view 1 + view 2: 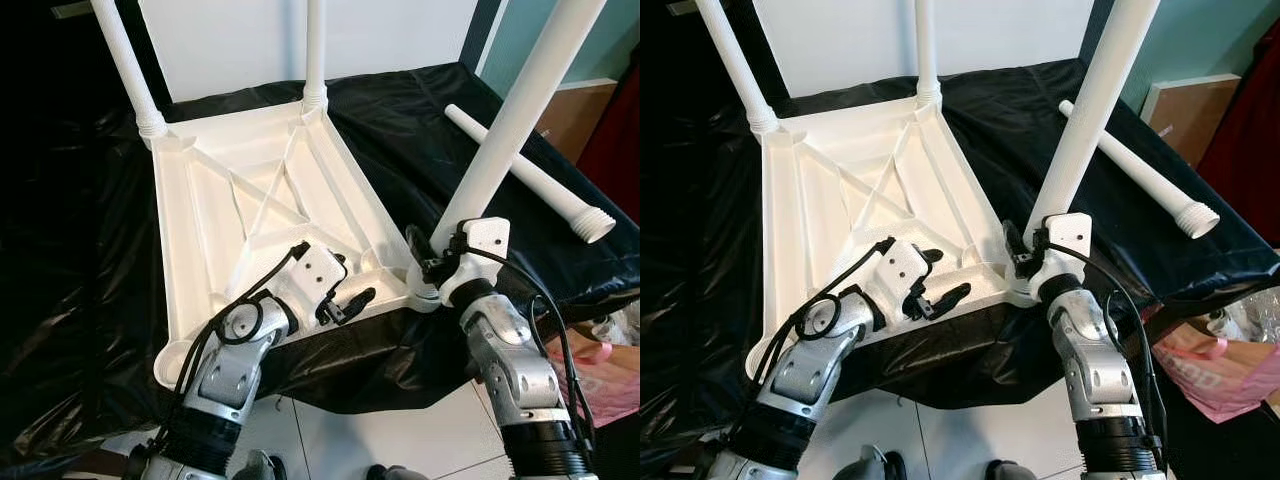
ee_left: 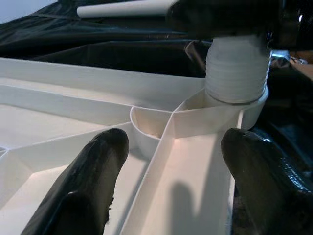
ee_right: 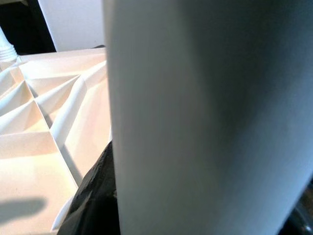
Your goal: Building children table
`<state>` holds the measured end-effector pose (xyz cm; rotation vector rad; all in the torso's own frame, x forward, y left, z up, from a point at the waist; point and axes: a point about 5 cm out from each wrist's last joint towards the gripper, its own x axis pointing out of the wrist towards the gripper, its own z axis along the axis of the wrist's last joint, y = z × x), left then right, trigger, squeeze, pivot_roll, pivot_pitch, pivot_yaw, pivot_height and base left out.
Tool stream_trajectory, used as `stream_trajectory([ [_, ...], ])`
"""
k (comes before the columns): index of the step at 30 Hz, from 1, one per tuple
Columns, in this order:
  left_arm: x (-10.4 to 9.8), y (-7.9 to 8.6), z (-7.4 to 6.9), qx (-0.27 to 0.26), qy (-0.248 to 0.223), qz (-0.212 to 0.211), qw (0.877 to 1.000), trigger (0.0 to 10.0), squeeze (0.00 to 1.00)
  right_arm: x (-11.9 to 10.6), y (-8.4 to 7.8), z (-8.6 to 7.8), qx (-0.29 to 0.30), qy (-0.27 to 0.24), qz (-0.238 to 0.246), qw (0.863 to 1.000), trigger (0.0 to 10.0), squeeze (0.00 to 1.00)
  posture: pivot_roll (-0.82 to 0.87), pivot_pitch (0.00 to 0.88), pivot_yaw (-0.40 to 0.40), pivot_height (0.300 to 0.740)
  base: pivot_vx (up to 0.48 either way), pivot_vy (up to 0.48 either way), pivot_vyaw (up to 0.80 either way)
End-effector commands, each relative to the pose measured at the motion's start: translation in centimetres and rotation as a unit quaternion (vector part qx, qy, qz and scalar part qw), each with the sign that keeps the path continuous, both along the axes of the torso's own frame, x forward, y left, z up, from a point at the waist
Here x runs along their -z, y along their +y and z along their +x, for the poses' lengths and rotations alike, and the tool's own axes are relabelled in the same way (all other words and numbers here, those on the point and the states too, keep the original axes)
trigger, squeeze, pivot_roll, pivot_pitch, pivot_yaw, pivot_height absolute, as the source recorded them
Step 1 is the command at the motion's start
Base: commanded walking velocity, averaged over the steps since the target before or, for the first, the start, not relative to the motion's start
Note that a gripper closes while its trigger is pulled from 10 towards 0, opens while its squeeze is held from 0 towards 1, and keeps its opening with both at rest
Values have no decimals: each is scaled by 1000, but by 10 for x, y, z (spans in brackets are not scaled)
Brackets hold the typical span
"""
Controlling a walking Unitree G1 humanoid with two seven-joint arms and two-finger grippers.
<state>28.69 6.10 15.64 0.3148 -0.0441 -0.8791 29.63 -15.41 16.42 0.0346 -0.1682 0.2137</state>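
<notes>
Nearest, left gripper (image 1: 350, 300) reaching in over the near rim of the upturned tabletop (image 1: 200, 210), fingers (image 2: 93, 166) spread wide, holding nothing, straddling a rib. Right gripper (image 1: 425, 262) clamped round the near-right leg (image 1: 510, 120) just above its threaded socket (leg tilted). Ribbed white plastic, on crinkled black sheet (image 1: 60, 300). Farther back, two legs (image 1: 128, 65) upright; a loose leg (image 1: 530, 172) lying on the sheet.

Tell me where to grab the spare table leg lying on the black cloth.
Grip the loose leg around its smooth middle shaft, coming down from above. It lies flat on the black cloth, so its round sides are open, and the threaded end should stay free for screwing in.
</notes>
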Motion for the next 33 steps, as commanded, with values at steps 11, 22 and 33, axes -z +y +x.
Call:
stream_trajectory([
  [11,1,-2,-12,5,18,-8,1000,10000,0,26,-7,1,5,32,-19,999,10000,0,-23,115,-27,740,0,0,0],
  [22,-3,-3,-14,-1,21,-11,1000,10000,0,38,4,-11,-61,-9,-96,993,10000,0,-18,105,-28,740,0,0,0],
  [33,-5,-3,-15,-3,23,-10,1000,10000,0,60,-3,-13,-61,18,-43,997,10000,0,-18,113,-22,740,0,0,0],
])
